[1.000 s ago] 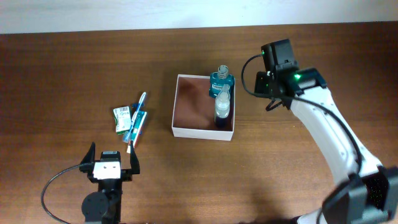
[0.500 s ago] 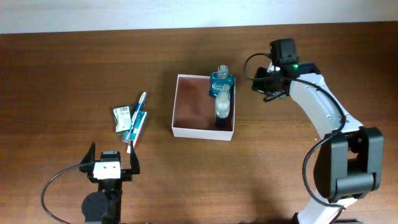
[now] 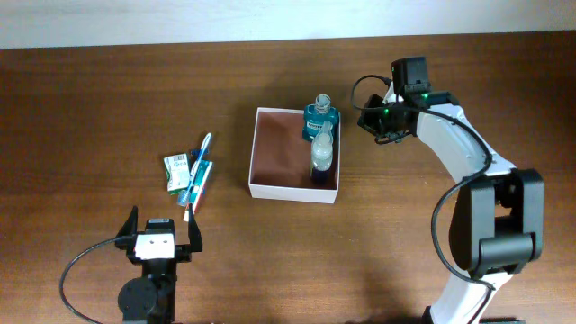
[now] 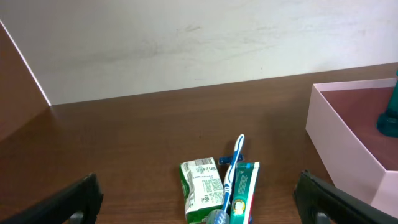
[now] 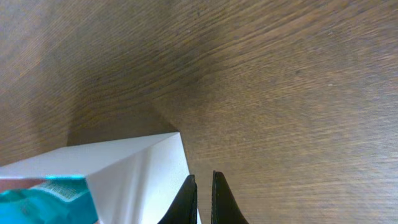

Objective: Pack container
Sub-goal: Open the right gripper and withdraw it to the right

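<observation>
Looking from overhead: the container [image 3: 279, 157] is a square shallow box with thin white walls and a reddish-brown inside, lying near the middle of the brown wooden surface [image 3: 90, 90].
Container contents: a teal bottle [image 3: 319, 115] stands in the far right corner, and a clear bottle [image 3: 322, 155] stands just in front of it along the right wall. The left part of the floor is bare.
Loose items: a green packet [image 3: 176, 171], a blue-and-white toothbrush [image 3: 198, 166] and a teal toothpaste box [image 3: 202, 183] lie bunched together, well apart from the container on its left. The toothbrush lies alongside the box.
Left end effector [image 3: 163, 221]: near the front edge, just in front of the bunch, fingers wide apart and holding nothing.
Right end effector [image 3: 382, 126]: outside the container, near its far right corner.
Left wrist view: the packet [image 4: 200, 186], toothbrush [image 4: 232, 171] and toothpaste box [image 4: 245, 194] lie between the two spread fingers. The container's pale wall [image 4: 342, 143] rises at the right, with the teal bottle [image 4: 390, 112] at the frame's edge.
Right wrist view: the two dark fingertips are pressed together with nothing between them, just beside a white corner of the container [image 5: 143, 168]. Whether they touch it cannot be told. A teal patch [image 5: 46, 196] shows at the lower left, behind the white wall.
</observation>
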